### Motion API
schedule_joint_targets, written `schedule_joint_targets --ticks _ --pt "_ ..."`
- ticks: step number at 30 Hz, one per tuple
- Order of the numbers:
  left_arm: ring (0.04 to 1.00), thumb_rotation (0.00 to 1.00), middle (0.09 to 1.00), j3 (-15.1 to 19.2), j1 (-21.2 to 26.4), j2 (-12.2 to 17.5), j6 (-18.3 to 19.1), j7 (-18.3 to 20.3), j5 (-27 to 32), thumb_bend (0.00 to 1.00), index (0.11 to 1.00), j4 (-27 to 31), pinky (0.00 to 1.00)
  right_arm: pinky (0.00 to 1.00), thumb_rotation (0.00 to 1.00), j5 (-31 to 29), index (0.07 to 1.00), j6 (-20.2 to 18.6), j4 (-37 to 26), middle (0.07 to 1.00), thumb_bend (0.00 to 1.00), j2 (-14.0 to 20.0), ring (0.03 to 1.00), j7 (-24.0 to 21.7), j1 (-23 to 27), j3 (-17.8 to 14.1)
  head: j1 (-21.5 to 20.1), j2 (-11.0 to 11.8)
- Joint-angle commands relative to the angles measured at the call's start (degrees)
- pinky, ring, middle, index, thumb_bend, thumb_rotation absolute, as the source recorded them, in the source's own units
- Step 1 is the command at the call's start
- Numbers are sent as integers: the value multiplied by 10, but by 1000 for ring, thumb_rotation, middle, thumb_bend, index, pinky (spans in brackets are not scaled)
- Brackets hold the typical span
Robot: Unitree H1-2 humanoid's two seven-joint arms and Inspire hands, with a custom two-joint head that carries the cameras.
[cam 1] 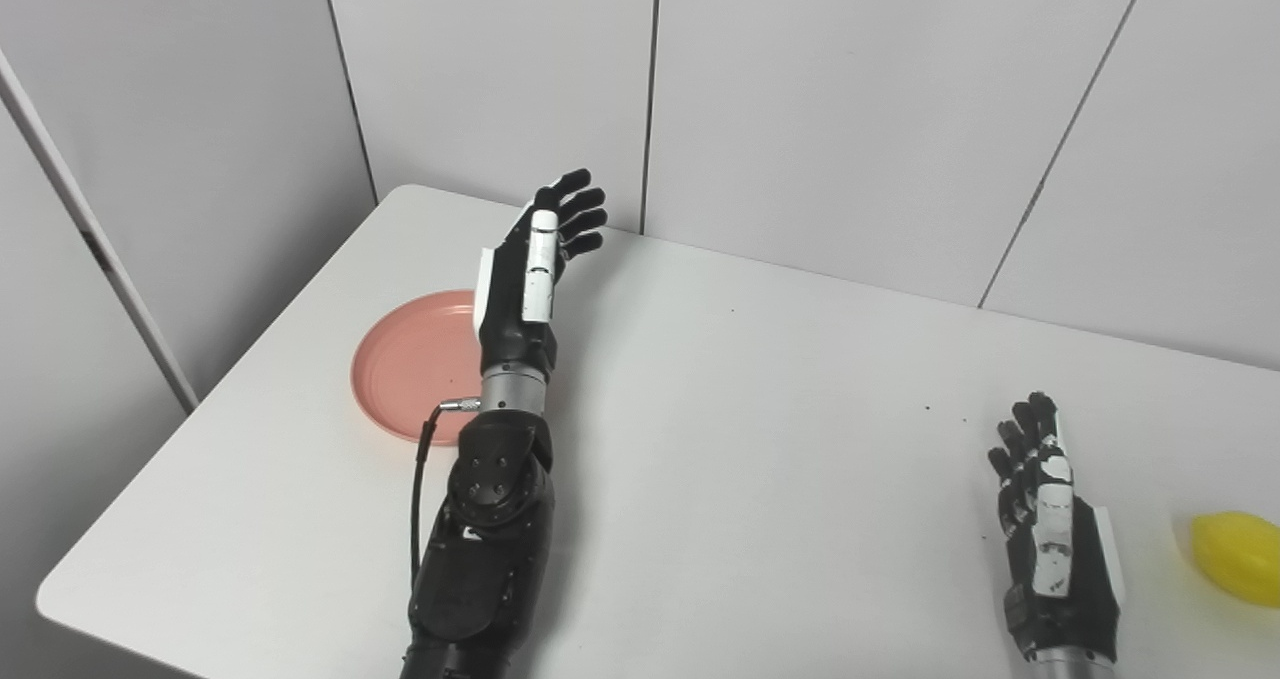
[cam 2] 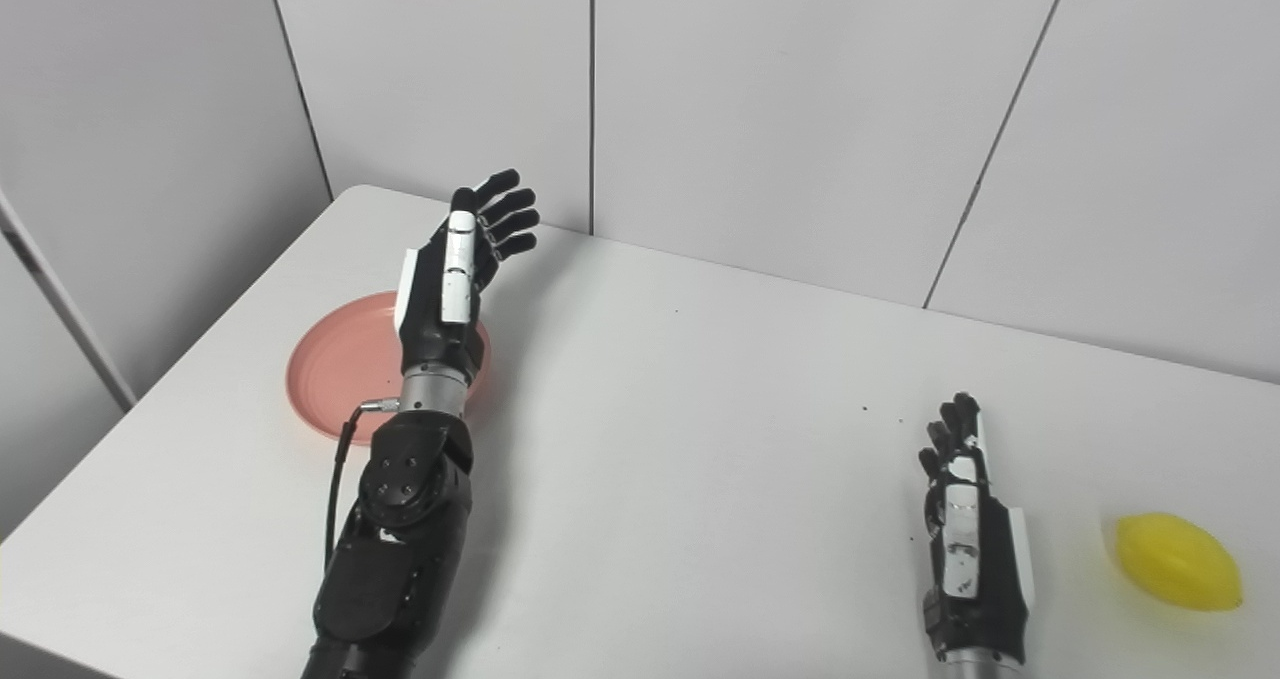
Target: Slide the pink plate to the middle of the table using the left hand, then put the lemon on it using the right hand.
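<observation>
A round pink plate [cam 1: 405, 364] lies on the left part of the white table [cam 1: 750, 439]. My left hand [cam 1: 535, 259] is raised above the plate's right edge, fingers spread and pointing toward the back wall, holding nothing. Its wrist and forearm hide the plate's right rim. A yellow lemon [cam 2: 1178, 562] lies at the table's right side near the front. My right hand [cam 2: 965, 529] rests low just left of the lemon, apart from it, fingers loosely extended and holding nothing.
Grey wall panels [cam 1: 800, 109] close off the back and left of the table. The table's rounded back-left corner [cam 1: 400, 194] lies just behind the left hand. A few small dark specks [cam 1: 930, 409] dot the table surface.
</observation>
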State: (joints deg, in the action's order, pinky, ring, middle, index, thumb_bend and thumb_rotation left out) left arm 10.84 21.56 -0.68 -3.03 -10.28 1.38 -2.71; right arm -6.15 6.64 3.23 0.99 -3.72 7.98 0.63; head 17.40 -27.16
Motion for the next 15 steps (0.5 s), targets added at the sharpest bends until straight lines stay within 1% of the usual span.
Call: schedule_joint_targets --ticks 1,6,7,12,13,15 --pt "712 1000 721 8 27 16 -7 -5 1 607 705 12 696 1000 1000 -1 1000 30 10 1000 674 4 1000 -6 -7 -4 2 -1" --pt "704 1000 713 34 32 48 -38 -12 2 596 703 -15 696 1000 1000 1 1000 29 8 1000 675 3 1000 -6 -7 -4 4 -2" --pt "707 1000 716 38 33 52 -42 -15 -1 617 705 -19 702 1000 1000 1 1000 30 8 1000 677 4 1000 -6 -7 -3 4 -2" --pt "709 1000 712 49 33 74 -44 -29 -12 675 697 -27 721 1000 1000 2 1000 26 6 1000 681 4 1000 -6 -6 -4 9 -5" --pt "705 1000 708 49 33 78 -44 -29 -13 675 688 -27 695 1000 1000 1 1000 25 6 1000 689 5 1000 -7 -5 -4 9 -5" --pt "709 1000 709 52 30 86 -44 -24 -7 672 686 -25 685 1000 1000 -2 1000 29 11 1000 694 6 1000 -10 -3 -4 11 -5"
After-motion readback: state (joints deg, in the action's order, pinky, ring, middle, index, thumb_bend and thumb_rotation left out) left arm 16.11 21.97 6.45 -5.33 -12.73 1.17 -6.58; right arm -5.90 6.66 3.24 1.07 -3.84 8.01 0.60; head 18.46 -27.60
